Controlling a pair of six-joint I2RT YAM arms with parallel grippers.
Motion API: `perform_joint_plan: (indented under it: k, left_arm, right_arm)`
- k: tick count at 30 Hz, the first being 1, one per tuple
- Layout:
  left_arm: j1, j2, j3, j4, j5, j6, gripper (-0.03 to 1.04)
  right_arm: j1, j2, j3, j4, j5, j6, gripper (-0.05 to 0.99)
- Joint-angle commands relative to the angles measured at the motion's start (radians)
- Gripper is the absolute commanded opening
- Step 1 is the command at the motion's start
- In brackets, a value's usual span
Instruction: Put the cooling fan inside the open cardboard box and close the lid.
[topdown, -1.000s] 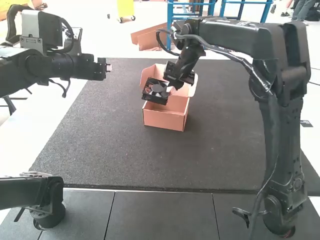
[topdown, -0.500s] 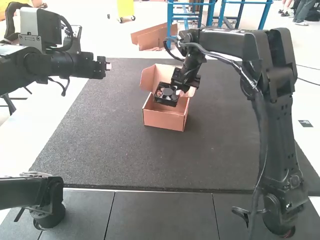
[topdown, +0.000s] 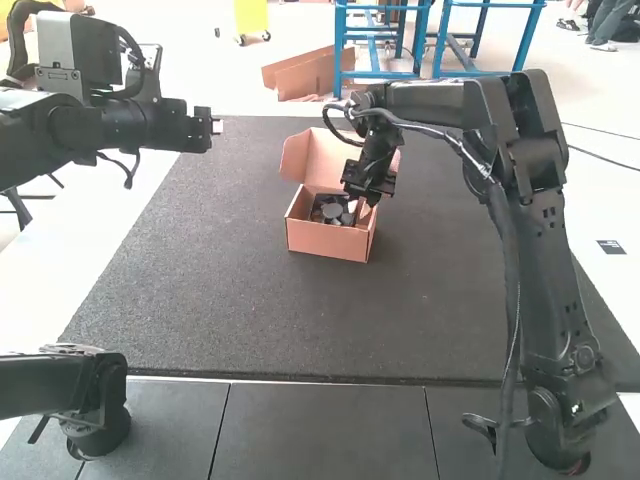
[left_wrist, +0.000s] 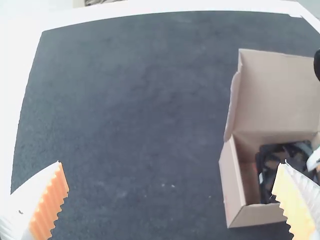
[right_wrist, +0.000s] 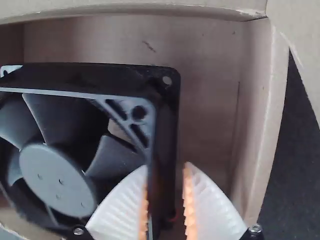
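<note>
We see the cardboard box (topdown: 328, 238) as plain brown paperboard, matt and smooth. The cooling fan (right_wrist: 60, 165) is black moulded plastic with a slight sheen, and its grey blades look smooth. The mat (left_wrist: 130, 100) on the counter (topdown: 330, 430) is black, matt and coarse-grained. The fingers (right_wrist: 122, 210) of the right gripper (right_wrist: 165, 170) are white ribbed plastic with orange pads (right_wrist: 186, 200). The right arm (topdown: 540, 200) is matt black.

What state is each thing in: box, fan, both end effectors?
cardboard box: standing upright, lid open.
cooling fan: inside the box, being let go.
right end effector: opening to let go of the fan's frame.
left end effector: open, empty, apart from the box.
</note>
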Motion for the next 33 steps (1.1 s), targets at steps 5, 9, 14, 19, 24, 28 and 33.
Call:
perform_joint_plan:
  k: [5, 9, 14, 19, 24, 28, 33]
  left_arm:
    - [-0.001, 0.041, 0.033, 0.059, -0.026, 0.004, 0.97]
    - [-0.001, 0.099, 0.033, 0.099, -0.029, -0.003, 0.97]
    - [-0.001, 0.183, 0.033, 0.177, -0.040, -0.014, 0.97]
    - [-0.005, 0.268, 0.043, 0.260, -0.058, -0.019, 0.97]
    - [-0.031, 0.343, 0.056, 0.358, -0.075, -0.020, 0.97]
    - [-0.064, 0.401, 0.063, 0.415, -0.101, -0.020, 0.97]
    - [-0.090, 0.467, 0.065, 0.504, -0.153, -0.020, 0.97]
  right_arm:
    - [-0.014, -0.023, 0.038, -0.011, -0.180, -0.026, 0.92]
    - [-0.039, -0.085, 0.038, -0.040, -0.275, -0.083, 0.92]
    - [-0.103, -0.165, 0.015, -0.043, -0.311, -0.245, 0.92]
    - [-0.198, -0.258, -0.008, -0.017, -0.377, -0.326, 0.92]
    - [-0.286, -0.329, -0.119, 0.032, -0.400, -0.366, 0.92]
    - [-0.300, -0.435, -0.277, 0.216, -0.294, -0.480, 0.92]
    - [-0.270, -0.505, -0.478, 0.471, -0.179, -0.538, 0.92]
